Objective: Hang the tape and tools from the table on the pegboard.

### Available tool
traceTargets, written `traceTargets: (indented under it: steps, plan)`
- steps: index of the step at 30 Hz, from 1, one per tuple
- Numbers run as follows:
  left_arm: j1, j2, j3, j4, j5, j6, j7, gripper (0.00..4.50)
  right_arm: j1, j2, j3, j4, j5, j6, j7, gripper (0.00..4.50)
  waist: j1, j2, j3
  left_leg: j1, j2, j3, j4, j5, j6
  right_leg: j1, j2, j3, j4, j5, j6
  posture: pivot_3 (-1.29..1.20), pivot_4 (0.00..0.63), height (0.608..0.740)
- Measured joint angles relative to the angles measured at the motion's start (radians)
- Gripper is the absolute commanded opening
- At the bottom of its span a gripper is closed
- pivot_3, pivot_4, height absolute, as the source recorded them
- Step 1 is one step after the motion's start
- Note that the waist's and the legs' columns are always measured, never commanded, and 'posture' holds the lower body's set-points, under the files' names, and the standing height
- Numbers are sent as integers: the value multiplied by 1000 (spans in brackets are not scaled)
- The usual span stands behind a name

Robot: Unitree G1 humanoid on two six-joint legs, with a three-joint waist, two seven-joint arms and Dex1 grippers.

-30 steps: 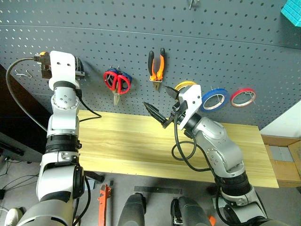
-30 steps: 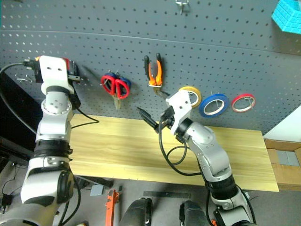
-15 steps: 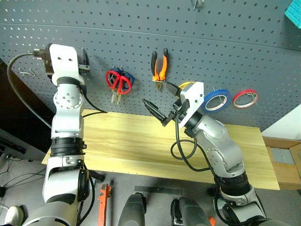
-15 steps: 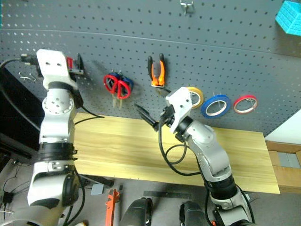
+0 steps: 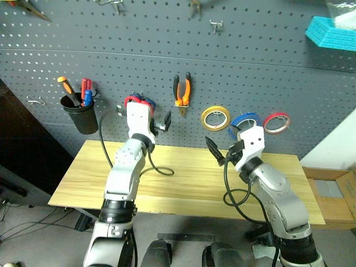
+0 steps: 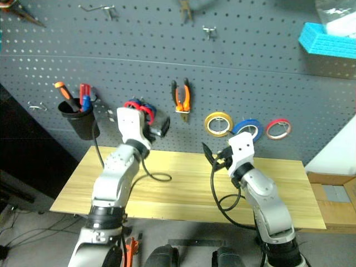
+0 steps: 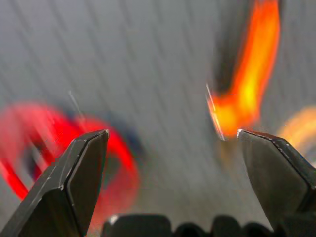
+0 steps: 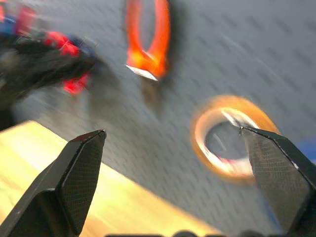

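On the dark grey pegboard (image 5: pixel 267 78) hang red-handled scissors (image 5: pixel 133 100), orange-and-black pliers (image 5: pixel 182 91), a yellow roll (image 5: pixel 216 118), the blue tape (image 5: pixel 243 119) and a red roll (image 5: pixel 276 122). A black cup (image 5: pixel 78 114) on the board holds the blue-handled screwdriver (image 5: pixel 88 98) beside an orange and a red one. My left gripper (image 5: pixel 143 110) is open, level, pointing at the board between the scissors and pliers. My right gripper (image 5: pixel 222 146) is open above the light wood table (image 5: pixel 183 186), facing the yellow roll (image 8: pixel 232 133).
A turquoise block (image 5: pixel 328 33) sits high on the board at the right, with bare metal hooks (image 5: pixel 216 25) along the top. My left arm's cable (image 5: pixel 161 169) loops onto the tabletop. A cardboard box (image 5: pixel 334 192) stands right of the table.
The view has pulled back and tilted up. My left gripper came down and right from the cup to the scissors. My right gripper sank and drew right. Both stayed open.
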Motion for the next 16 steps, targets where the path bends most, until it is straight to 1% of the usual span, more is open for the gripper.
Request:
traceTargets:
  steps: [2,5,7,8,11,16]
  plan:
    - [42,-3,-7,1,1,21,-2,4474,22,13,-21,17,-1,1,-25,4500,-7,0,-12,2,0,0,0,1,-1,1,3,1,0,1,1,28,0,740]
    - [102,-2,-8,19,8,23,0,4474,43,20,-39,47,-14,2,-50,4500,-15,4,-33,6,0,0,-1,1,-1,5,3,2,0,0,1,23,0,740]
    - [144,1,-5,48,21,22,6,4474,77,18,-56,81,-23,2,-66,4500,-17,5,-39,16,1,0,-2,1,0,15,3,1,-2,-1,0,23,0,740]
    - [154,3,1,68,25,24,9,4474,93,18,-65,100,-24,2,-70,4500,-18,5,-40,17,2,0,-2,1,0,16,3,1,-2,-1,0,23,0,740]
    - [170,20,25,116,35,28,26,4474,143,20,-91,165,-23,1,-86,4500,-18,6,-45,17,2,-1,-1,1,0,17,2,1,-1,-1,0,21,0,740]
    - [194,41,49,137,42,15,21,4474,172,24,-133,331,-31,-59,-106,4500,-18,8,-57,17,2,0,-2,0,0,17,2,2,-2,-2,0,20,0,740]
